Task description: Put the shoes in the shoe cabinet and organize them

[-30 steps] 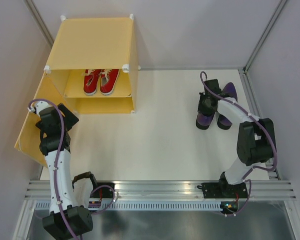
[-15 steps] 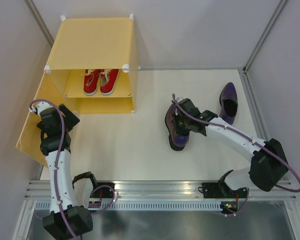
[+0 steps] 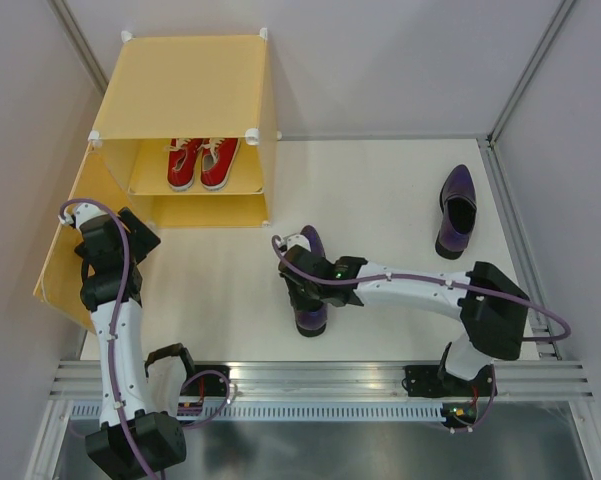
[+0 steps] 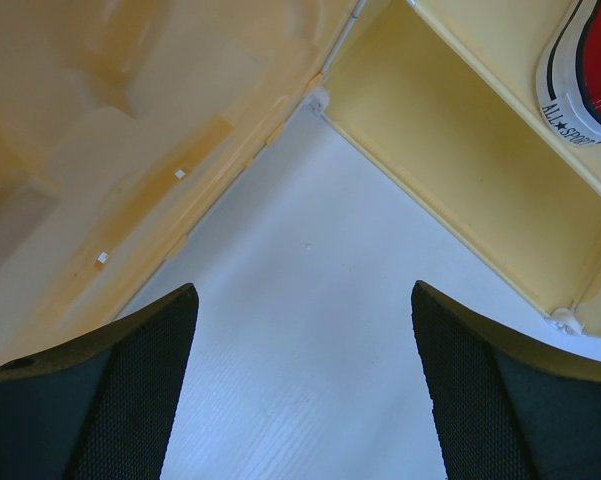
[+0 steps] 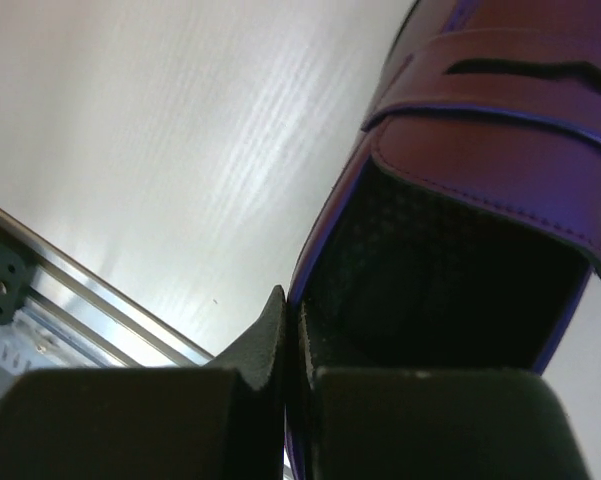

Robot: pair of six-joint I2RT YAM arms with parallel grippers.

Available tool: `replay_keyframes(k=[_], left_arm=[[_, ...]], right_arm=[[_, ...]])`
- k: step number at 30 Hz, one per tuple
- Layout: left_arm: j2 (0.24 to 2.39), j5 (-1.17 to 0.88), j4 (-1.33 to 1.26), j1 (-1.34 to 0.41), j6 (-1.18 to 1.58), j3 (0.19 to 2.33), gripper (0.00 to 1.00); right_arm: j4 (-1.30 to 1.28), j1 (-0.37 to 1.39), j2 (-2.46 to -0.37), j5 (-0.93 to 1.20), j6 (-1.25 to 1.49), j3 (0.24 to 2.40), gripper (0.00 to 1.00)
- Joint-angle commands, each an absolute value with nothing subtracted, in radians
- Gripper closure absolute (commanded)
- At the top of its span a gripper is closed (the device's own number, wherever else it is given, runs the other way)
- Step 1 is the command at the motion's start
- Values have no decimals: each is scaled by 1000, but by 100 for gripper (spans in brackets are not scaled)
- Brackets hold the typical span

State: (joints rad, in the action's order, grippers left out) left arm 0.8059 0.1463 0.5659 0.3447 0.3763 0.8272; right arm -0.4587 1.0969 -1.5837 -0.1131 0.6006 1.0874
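Note:
The yellow-orange shoe cabinet (image 3: pixel 180 90) stands at the far left with its door (image 3: pixel 65 250) swung open to the left. Two red sneakers (image 3: pixel 202 163) sit side by side on its inner shelf. My right gripper (image 3: pixel 305 282) is shut on the side wall of one dark purple slip-on shoe (image 3: pixel 311 318), over the table's middle front. In the right wrist view the fingers (image 5: pixel 292 320) pinch that shoe's rim (image 5: pixel 500 130). The other purple shoe (image 3: pixel 456 212) lies at the far right. My left gripper (image 3: pixel 115 240) is open and empty beside the door, near the cabinet's lower compartment (image 4: pixel 460 160).
A red sneaker's heel (image 4: pixel 590 70) shows at the top right of the left wrist view, with the door's inner face (image 4: pixel 100 150) on the left. A metal rail (image 3: pixel 320 375) runs along the near edge. Grey walls enclose the white table (image 3: pixel 380 190).
My right arm has lifted one purple shoe from the pair at the far right and carried it left to the table's middle front. The left arm has not moved.

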Motion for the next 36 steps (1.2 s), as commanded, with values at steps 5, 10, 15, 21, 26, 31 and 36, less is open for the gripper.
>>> replay_keyframes(k=[5,10,15,21,26,31,36], left_arm=[[793,143,528,344,368,819,10],[807,184,528,342,380,824,10],[844,176,569,354,400,874,10],[894,144,640,390,428,1001,9],[907,81,666,465,446,1052,8],[879,-70,680,468,436,1095,8],[835,-287,715,416,433,1082,6]], right_arm=[[-278,1155,-1739,-255,686,1301,99],[-268,1163,-1815,-273,695,1379,93],[-268,1169,-1806,-250,651,1411,59],[-313,1175,-1706,-245,588,1398,35],[-328,1174,-1571,-285,551,1304,22],[-342,1175,-1461,-366,526,1211,14],[-360,1173,-1365,-442,520,1154,8]])
